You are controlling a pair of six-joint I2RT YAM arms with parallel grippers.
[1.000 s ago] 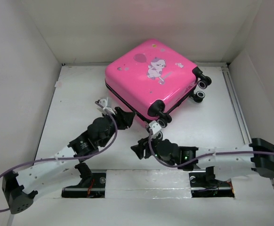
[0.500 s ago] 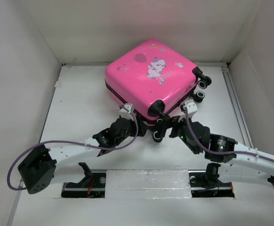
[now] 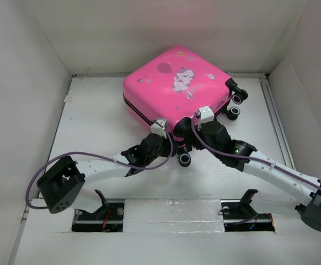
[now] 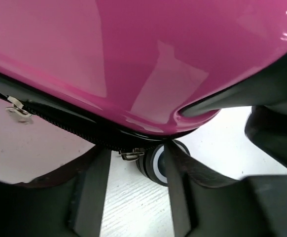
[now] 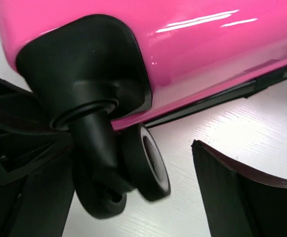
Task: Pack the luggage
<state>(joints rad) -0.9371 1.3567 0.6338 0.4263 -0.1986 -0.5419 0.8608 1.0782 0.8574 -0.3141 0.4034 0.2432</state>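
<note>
At the luggage's near corner, the left gripper holds its jaws apart, a zipper pull showing between them. At its 3 o'clock, the right gripper gapes wide around a wheel, not clamping it. The closed pink luggage lies flat at the table's 12 o'clock.

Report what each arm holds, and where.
Nothing is held. On the right gripper the jaws stand open around a corner wheel of the luggage; on the left gripper they stand open at its zipper seam.

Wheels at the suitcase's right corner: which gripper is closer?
Right. The right gripper is at the luggage's near-right edge, close to those wheels; the left gripper is at the near-left edge, past the near corner.
</note>
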